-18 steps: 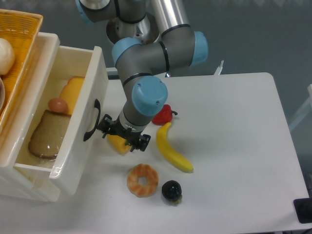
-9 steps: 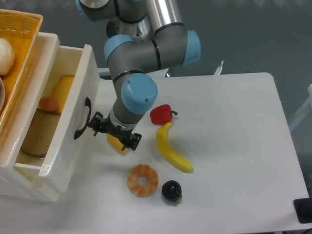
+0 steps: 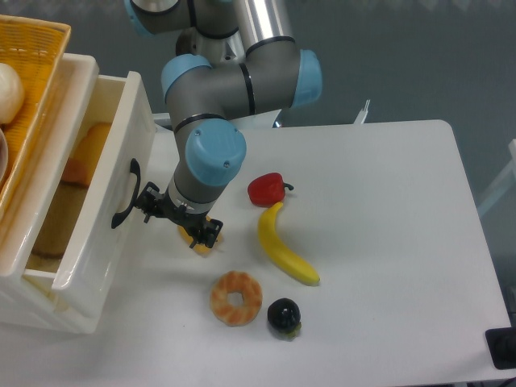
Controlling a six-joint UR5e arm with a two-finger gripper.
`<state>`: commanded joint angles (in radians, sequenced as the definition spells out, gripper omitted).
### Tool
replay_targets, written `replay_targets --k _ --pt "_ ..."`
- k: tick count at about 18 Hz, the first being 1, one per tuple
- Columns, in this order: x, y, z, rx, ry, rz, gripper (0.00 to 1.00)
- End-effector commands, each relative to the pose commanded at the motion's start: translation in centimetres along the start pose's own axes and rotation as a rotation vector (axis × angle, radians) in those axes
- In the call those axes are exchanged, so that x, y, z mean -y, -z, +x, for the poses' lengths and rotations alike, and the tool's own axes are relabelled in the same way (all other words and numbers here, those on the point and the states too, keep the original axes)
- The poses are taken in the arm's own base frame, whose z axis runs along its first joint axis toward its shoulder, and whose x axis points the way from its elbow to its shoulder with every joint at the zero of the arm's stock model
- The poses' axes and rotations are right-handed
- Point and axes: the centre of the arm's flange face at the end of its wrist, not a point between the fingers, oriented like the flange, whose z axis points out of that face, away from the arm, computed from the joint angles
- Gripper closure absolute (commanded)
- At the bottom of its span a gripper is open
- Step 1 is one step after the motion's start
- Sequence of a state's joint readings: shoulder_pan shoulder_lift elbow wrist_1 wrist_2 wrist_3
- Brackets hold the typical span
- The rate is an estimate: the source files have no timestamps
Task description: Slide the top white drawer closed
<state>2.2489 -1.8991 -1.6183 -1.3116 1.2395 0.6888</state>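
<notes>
— Where do we stand with the top white drawer [image 3: 97,201]?

— It sticks out of the cabinet at the left edge of the table [image 3: 387,242], partly open, bread and other food showing inside. We have the gripper [image 3: 173,220] low against its front panel, just beside the black handle [image 3: 122,196], because a push there should send it straight in.

— Are the fingers spread or pinched?

— Spread; we can see them from above. They seem to hold nothing.

— And the fruit?

— The banana [image 3: 284,248], red pepper [image 3: 266,189] and doughnut [image 3: 235,297] lie to the right, clear of our path.
</notes>
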Motion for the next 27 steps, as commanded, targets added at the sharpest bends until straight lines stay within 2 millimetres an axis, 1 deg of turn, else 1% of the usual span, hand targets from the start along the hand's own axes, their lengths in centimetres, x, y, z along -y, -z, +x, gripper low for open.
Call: replay_targets --k 4,6,10,13,19,27 --pt "0.2 -0.1 0.5 -0.001 -0.008 -0.001 0.00" --pt "0.5 -0.4 1.3 -0.003 -0.007 -0.003 0.00" --pt "0.9 -0.5 2.1 0.000 -0.012 -0.002 0.00" --pt "0.9 -0.6 2.2 -0.002 -0.013 -0.004 0.00" --pt "1.3 -0.9 3.2 -0.002 -0.031 -0.008 0.00" --pt "1.4 -1.1 3.3 0.000 -0.036 -0.011 0.00"
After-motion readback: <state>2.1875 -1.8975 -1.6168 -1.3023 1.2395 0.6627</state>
